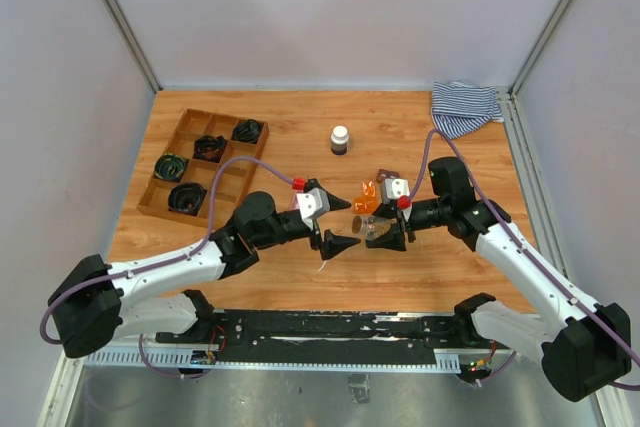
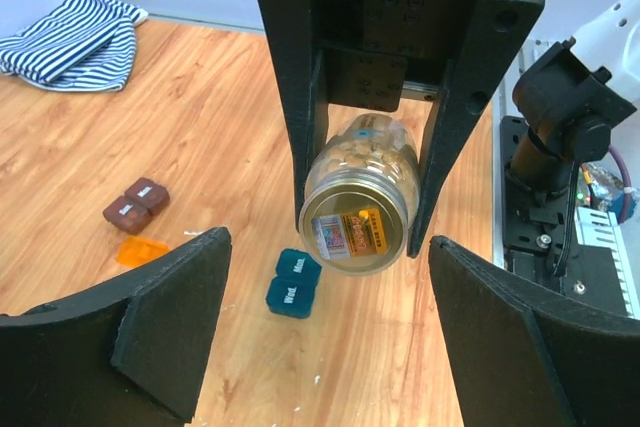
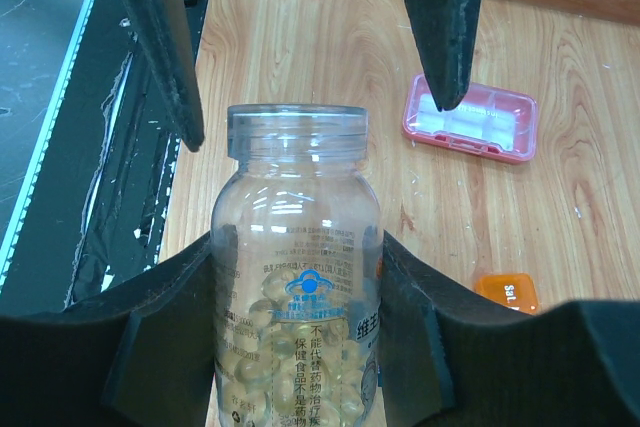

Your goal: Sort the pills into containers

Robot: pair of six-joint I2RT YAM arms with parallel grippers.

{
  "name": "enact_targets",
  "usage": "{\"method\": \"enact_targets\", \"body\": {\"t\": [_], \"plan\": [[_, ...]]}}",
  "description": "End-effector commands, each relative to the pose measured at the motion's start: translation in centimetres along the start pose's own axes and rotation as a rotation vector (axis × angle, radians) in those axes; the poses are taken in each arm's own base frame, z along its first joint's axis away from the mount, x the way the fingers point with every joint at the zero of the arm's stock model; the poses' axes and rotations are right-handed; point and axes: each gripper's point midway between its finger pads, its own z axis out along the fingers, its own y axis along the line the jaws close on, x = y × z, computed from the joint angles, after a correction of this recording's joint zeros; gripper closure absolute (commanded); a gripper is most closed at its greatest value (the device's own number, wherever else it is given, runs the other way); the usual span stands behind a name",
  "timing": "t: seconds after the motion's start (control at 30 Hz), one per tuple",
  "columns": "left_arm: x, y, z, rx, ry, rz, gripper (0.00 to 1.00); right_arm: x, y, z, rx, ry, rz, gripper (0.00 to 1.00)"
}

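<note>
Near the teal case, the right tool grips a bottle facing the gaping left tool.

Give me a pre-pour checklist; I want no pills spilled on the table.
1. Right gripper holds pill bottle: ok, fingers press both sides.
2. Cap off: not ok, a clear cap is still on in the right wrist view.
3. Left gripper free: ok, open and empty.
4. Teal case lids open: not ok, both shut.
5. Pink case lid open: not ok, looks shut.
6. Bottle mouth over a case: not ok, the pink case lies off to one side.
</note>
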Motion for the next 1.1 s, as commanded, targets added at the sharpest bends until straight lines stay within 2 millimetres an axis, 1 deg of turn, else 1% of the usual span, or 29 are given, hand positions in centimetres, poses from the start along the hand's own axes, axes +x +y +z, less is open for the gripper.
{"method": "enact_targets", "body": {"t": [0.0,0.23,0.33,0.43,0.57,0.67,0.73,0.8,0.93,0.97,1.07], "plan": [[-2.5,0.2,0.9,0.022,-0.064,0.058,0.15,-1.3,-0.1,-0.3,-0.003,-0.035,-0.048,0.99],[-2.7,0.3,1.3,0.021,-0.067,0.043,0.28,-1.3,-0.1,-0.3,-0.002,-0.033,-0.047,0.99],[-2.7,0.2,1.4,0.022,-0.074,0.032,0.36,-1.2,-0.1,-0.3,-0.003,-0.032,-0.045,0.99],[-2.7,0.0,1.5,0.038,-0.077,0.024,0.43,-1.2,-0.1,-0.3,-0.003,-0.033,-0.045,0.99],[-2.6,-0.3,1.7,0.061,-0.071,0.013,0.48,-1.2,-0.1,-0.3,-0.003,-0.032,-0.044,0.99],[-2.4,-0.6,1.8,0.076,-0.066,0.0,0.55,-1.2,-0.1,-0.3,-0.003,-0.032,-0.044,0.99],[-2.3,-0.8,1.8,0.085,-0.063,-0.009,0.6,-1.2,-0.1,-0.3,-0.002,-0.031,-0.044,0.99],[-2.2,-0.9,1.9,0.091,-0.06,-0.023,0.7,-1.2,-0.1,-0.3,-0.002,-0.031,-0.046,0.99],[-2.1,-1.1,2.0,0.089,-0.06,-0.09,0.97,-1.1,-0.2,-0.3,0.001,-0.028,-0.045,0.99],[-2.1,-1.0,2.0,0.081,-0.06,-0.121,0.99,-1.1,-0.2,-0.3,0.001,-0.027,-0.042,0.99],[-1.9,0.0,2.2,-0.006,-0.065,-0.272,1.0,-1.1,-0.3,-0.4,0.006,-0.025,-0.04,0.99]]}}
